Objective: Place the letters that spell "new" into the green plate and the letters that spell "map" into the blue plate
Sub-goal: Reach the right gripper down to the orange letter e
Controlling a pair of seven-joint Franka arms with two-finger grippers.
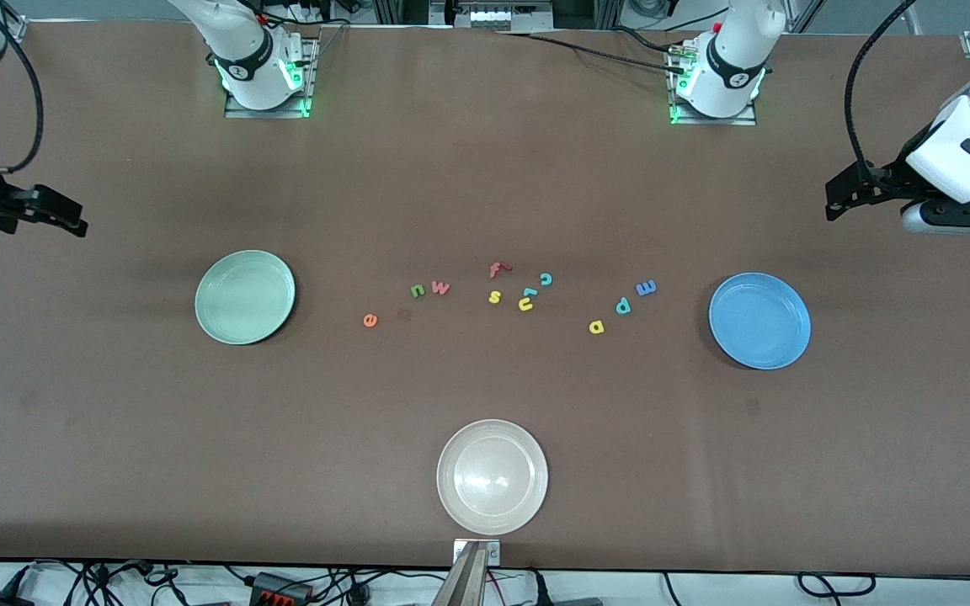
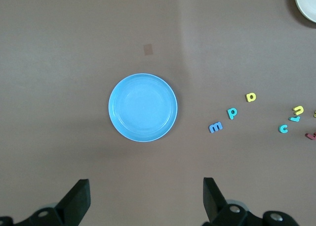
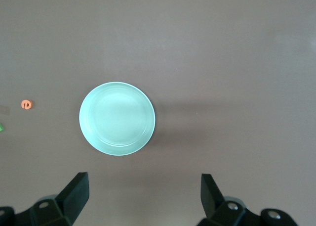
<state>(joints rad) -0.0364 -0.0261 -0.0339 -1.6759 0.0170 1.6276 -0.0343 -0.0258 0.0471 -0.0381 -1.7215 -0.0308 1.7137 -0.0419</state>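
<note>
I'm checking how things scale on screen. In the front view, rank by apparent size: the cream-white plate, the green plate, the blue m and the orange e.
1. Cream-white plate, though it lies nearest the camera, so its lead is unsure.
2. Green plate.
3. Blue m and orange e: both tiny, too alike to rank.

arms: white shells, black joint bands
bases: glowing green
cables: black, looping at frame's upper corners
left gripper (image 1: 832,204): black fingers
right gripper (image 1: 77,220): black fingers
</note>
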